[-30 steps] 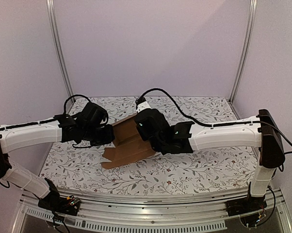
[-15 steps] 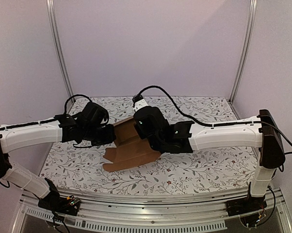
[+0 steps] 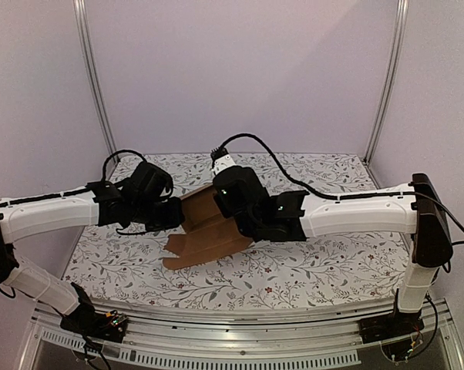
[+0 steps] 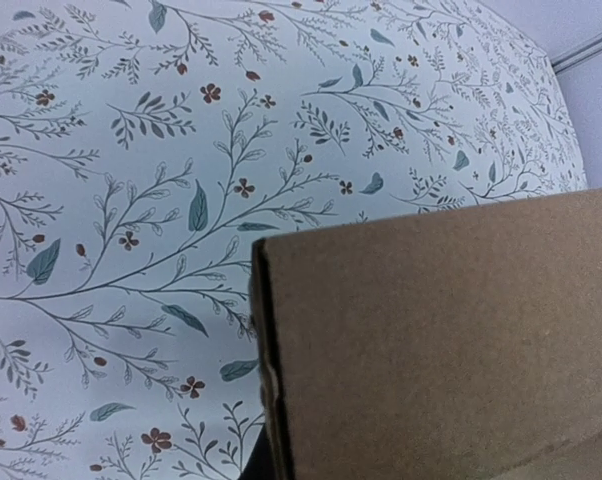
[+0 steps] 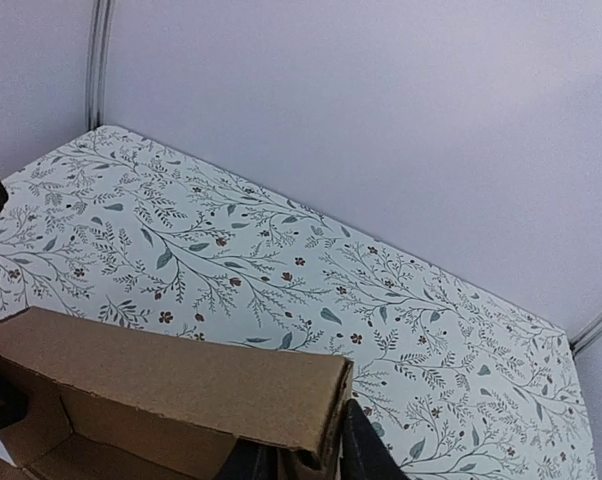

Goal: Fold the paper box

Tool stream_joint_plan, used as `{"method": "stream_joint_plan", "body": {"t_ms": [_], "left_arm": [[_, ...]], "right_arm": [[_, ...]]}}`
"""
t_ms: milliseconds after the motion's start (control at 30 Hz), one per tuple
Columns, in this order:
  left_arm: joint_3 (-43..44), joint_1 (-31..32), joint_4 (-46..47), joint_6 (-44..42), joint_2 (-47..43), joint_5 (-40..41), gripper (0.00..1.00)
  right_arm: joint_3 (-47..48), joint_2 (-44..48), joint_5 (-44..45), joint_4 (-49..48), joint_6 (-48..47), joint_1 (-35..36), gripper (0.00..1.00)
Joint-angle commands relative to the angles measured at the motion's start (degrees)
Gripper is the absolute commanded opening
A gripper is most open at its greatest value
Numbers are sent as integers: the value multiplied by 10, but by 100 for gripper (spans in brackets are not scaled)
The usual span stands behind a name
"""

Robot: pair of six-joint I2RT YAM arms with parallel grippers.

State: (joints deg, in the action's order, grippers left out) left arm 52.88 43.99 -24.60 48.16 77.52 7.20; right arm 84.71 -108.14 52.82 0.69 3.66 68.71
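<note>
The flower-patterned bench (image 3: pixel 317 266) spreads under both arms, which reach in from either side and meet near its middle. The left arm (image 3: pixel 47 212) comes from the left, the right arm (image 3: pixel 355 216) from the right. Between them is the paper box (image 3: pixel 209 235) – plain brown cardboard, partly folded, its front flaps hanging above the bench and its back panel raised. The left fingers (image 3: pixel 173 214) are closed together on the box's left edge. The right fingers (image 5: pixel 366 455) stand on either side of the corner of an upright cardboard wall – whether they press it cannot be told.
</note>
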Motion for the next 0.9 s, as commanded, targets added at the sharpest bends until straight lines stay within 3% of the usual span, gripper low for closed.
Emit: {"method": "stream_joint_plan", "body": {"t_ms": [0,100,500,667,733,867], "left_arm": [[14,13,32,-9,-4,-11,0],[13,12,32,-7,-5,-5,0],[16,12,34,-2,-11,4,0],[17,13,33,-4,-10,0,0],[17,13,33,-3,-9,-1,0],[18,13,35,-2,-6,-5,0]], "right_arm": [[-12,-3,-40,-11,13,15,27],[-26,6,-39,-8,24,15,32],[-75,22,-36,47,95,16,36],[-73,24,-36,46,100,16,20],[-70,24,-35,45,96,16,3],[-62,21,-38,40,89,16,0]]}}
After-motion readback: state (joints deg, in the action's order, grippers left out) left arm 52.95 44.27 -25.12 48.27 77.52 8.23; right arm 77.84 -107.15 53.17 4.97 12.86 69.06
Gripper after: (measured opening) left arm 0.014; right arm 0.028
